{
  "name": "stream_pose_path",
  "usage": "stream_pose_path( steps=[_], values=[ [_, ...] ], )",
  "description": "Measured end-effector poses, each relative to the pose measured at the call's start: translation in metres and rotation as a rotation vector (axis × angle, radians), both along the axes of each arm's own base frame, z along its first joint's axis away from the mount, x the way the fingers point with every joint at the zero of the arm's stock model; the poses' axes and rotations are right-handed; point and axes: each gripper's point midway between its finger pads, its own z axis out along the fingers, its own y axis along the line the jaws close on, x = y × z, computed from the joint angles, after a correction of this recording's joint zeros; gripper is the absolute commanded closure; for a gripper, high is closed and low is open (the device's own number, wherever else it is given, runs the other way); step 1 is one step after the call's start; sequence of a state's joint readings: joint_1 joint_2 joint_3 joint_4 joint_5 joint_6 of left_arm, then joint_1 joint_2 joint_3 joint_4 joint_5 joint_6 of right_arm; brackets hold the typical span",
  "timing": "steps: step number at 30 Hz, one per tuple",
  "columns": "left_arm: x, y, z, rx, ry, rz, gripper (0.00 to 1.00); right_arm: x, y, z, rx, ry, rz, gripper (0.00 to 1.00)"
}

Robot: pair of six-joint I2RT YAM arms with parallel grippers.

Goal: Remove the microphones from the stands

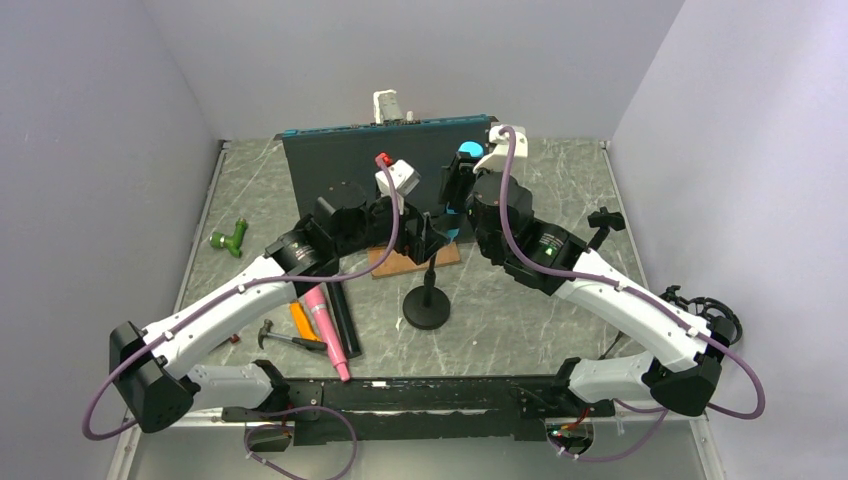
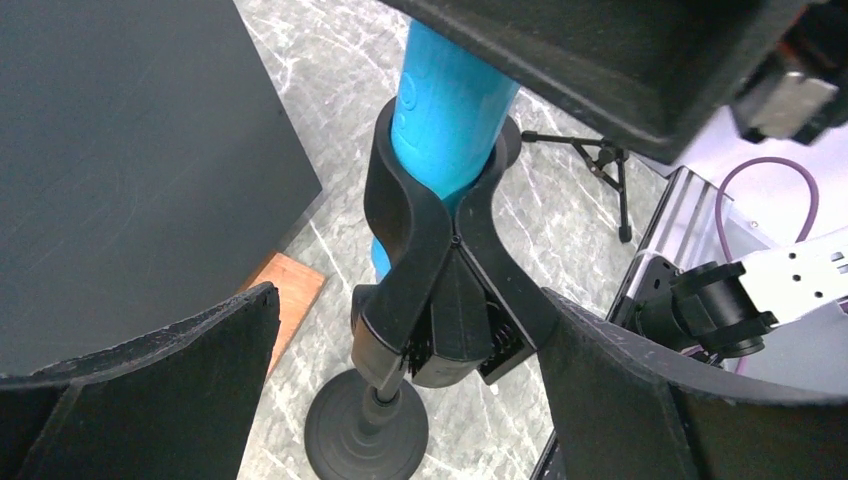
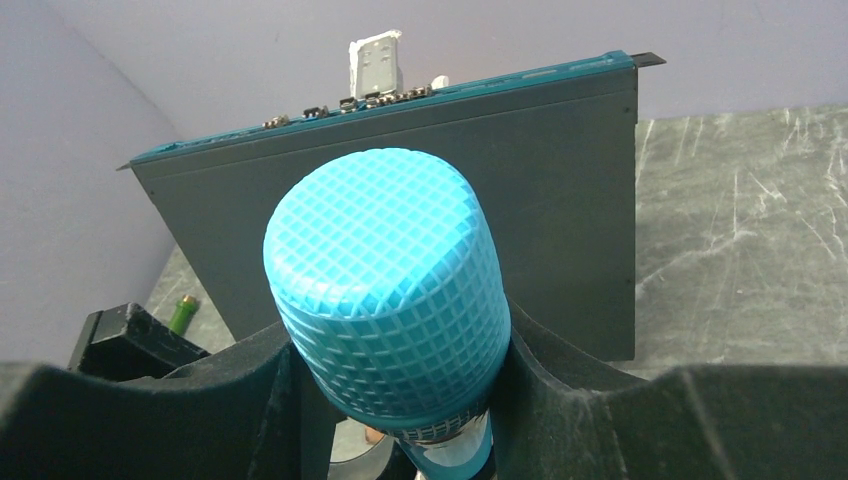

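A blue microphone (image 1: 466, 152) sits upright in the black spring clip (image 2: 440, 290) of a stand with a round black base (image 1: 427, 310). My right gripper (image 3: 400, 375) is shut on the microphone's mesh head (image 3: 385, 280), one finger on each side. My left gripper (image 2: 410, 305) is open and straddles the clip's two levers from below. Its right finger (image 2: 620, 370) is close against one lever, and the left finger (image 2: 200, 360) stands apart. The blue handle (image 2: 450, 110) is still inside the clip's ring. In the top view the left gripper (image 1: 428, 235) is over the stand's post.
A dark box with a teal edge (image 1: 385, 160) stands just behind the stand, and a wooden block (image 1: 400, 262) lies under it. A pink microphone (image 1: 328, 330), a hammer (image 1: 290, 340) and a green fitting (image 1: 230, 238) lie to the left. A small black tripod (image 1: 603, 222) stands to the right.
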State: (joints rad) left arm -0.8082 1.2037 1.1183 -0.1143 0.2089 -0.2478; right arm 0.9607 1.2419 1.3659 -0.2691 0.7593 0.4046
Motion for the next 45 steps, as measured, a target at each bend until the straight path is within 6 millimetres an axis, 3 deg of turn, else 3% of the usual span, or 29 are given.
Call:
stream_pose_path(
  steps=[1,2,3,15,20,23,27,31,34,40,45],
  values=[
    [0.001,0.000,-0.001,0.005,0.004,0.005,0.35,0.000,0.000,0.000,0.000,0.000,0.000,1.00],
    [0.002,-0.001,-0.002,0.008,0.009,0.003,0.74,0.000,0.000,0.000,0.001,-0.001,-0.002,1.00],
    [0.001,-0.003,-0.001,0.005,0.013,-0.005,0.98,0.000,-0.001,0.000,0.004,-0.001,-0.008,1.00],
    [0.000,0.004,0.000,0.025,-0.022,0.012,1.00,-0.002,0.005,-0.011,0.007,0.032,-0.009,1.00],
    [-0.006,0.001,0.000,0.025,-0.049,-0.009,1.00,-0.001,-0.003,-0.006,-0.046,0.009,-0.039,1.00],
    [-0.013,-0.002,0.000,0.027,-0.075,-0.033,1.00,-0.001,-0.008,0.010,-0.093,-0.033,-0.054,1.00],
    [-0.020,-0.004,-0.002,0.023,-0.088,-0.053,1.00,0.001,-0.018,0.056,-0.103,-0.116,-0.083,1.00],
    [-0.026,-0.005,-0.003,0.021,-0.111,-0.068,1.00,-0.005,-0.045,0.123,-0.069,-0.229,-0.158,1.00],
    [-0.030,-0.003,-0.004,0.020,-0.128,-0.076,1.00,-0.013,-0.071,0.150,-0.059,-0.275,-0.215,1.00],
    [-0.033,-0.008,-0.003,0.007,-0.158,-0.090,1.00,-0.038,-0.123,0.172,-0.036,-0.303,-0.297,1.00],
    [-0.023,-0.029,0.003,0.021,-0.150,-0.098,1.00,-0.059,-0.164,0.162,-0.020,-0.288,-0.350,1.00]
  ],
)
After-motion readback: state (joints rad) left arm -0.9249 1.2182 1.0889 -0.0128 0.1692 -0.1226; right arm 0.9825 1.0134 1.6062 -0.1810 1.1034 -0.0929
